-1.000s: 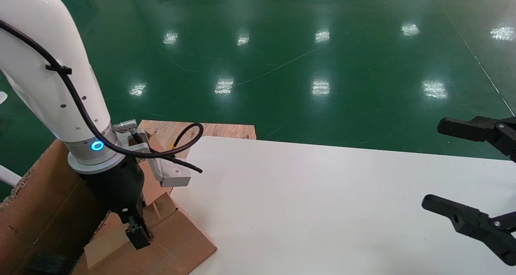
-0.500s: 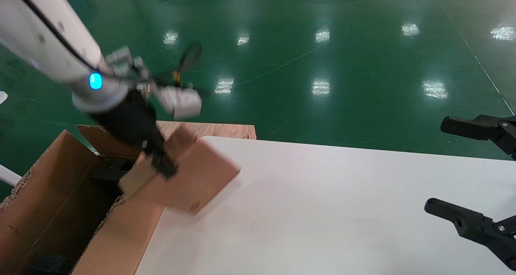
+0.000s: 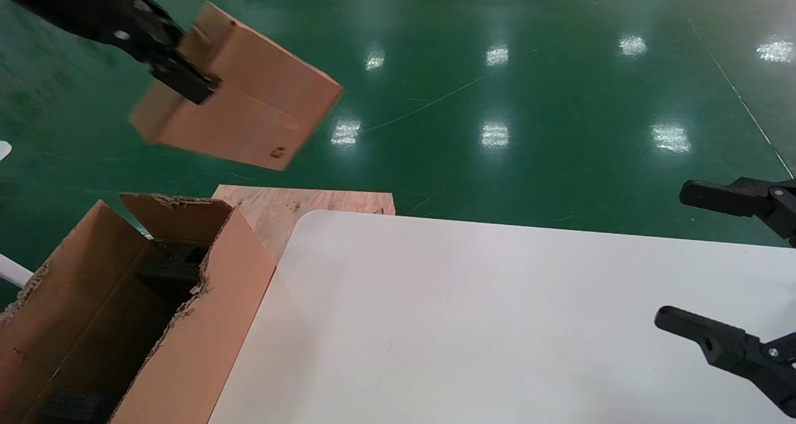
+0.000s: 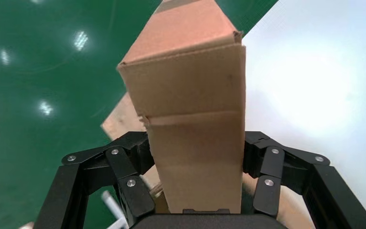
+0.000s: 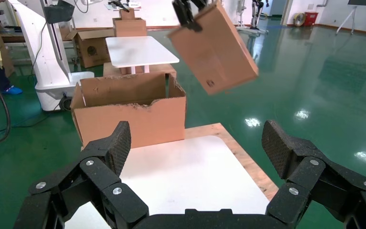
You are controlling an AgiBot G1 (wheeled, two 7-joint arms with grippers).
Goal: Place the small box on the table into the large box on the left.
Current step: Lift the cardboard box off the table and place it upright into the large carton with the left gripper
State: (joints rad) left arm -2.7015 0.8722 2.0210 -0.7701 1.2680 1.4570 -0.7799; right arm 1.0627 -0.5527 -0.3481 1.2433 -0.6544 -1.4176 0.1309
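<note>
Since a second ago I had swung the small box (image 3: 239, 91) high off the bench (image 3: 497, 324), left pincer (image 4: 195, 157) clamped on its end; carrying step. Next I needed to lower it into the large box (image 3: 93, 312). Right pincer (image 5: 198, 143) idled open.

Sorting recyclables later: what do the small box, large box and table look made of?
Small box, held in the left gripper: plain matte brown cardboard, creased folds. Large box: corrugated cardboard, torn fuzzy edges. Table: smooth, slightly glossy white top, possibly laminate.
</note>
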